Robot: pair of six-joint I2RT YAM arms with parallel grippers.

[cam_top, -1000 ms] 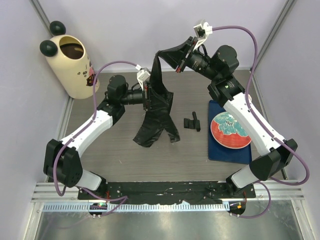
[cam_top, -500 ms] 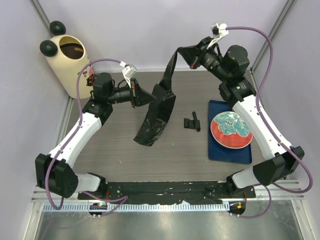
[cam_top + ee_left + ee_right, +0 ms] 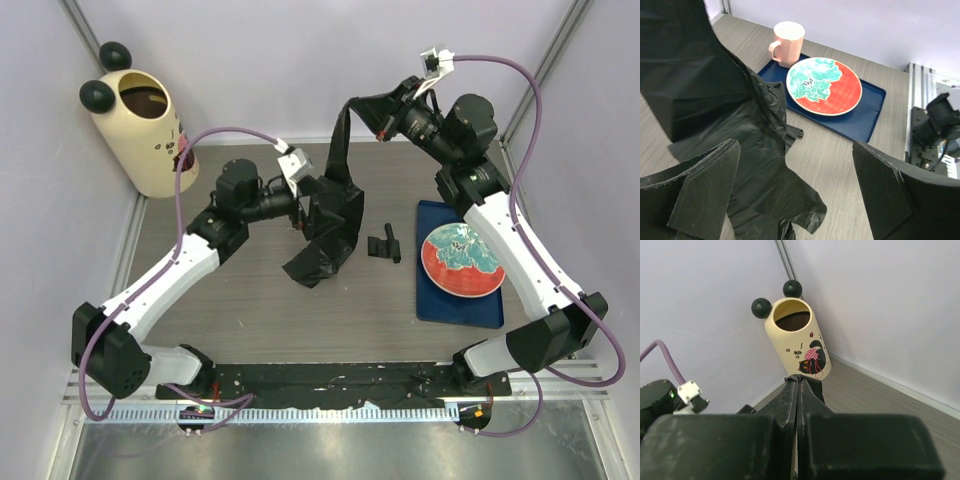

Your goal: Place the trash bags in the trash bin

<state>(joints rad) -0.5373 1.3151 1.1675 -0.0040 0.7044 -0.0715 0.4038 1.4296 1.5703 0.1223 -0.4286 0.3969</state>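
The left gripper [image 3: 302,208] is held high over the table [image 3: 240,300] with its jaws spread wide, gripping nothing. The crumpled lower end of the trash bag [image 3: 325,235] lies just beside it, perhaps brushing one finger (black on black, hard to judge). Off to the right, a red plate [image 3: 460,262] rests on a blue tray [image 3: 440,300]. Farther back, the right gripper [image 3: 385,115] hangs high, clamped on the bag's top edge. The trash bin [image 3: 140,135] stands upright in the far left corner, well apart from the bag.
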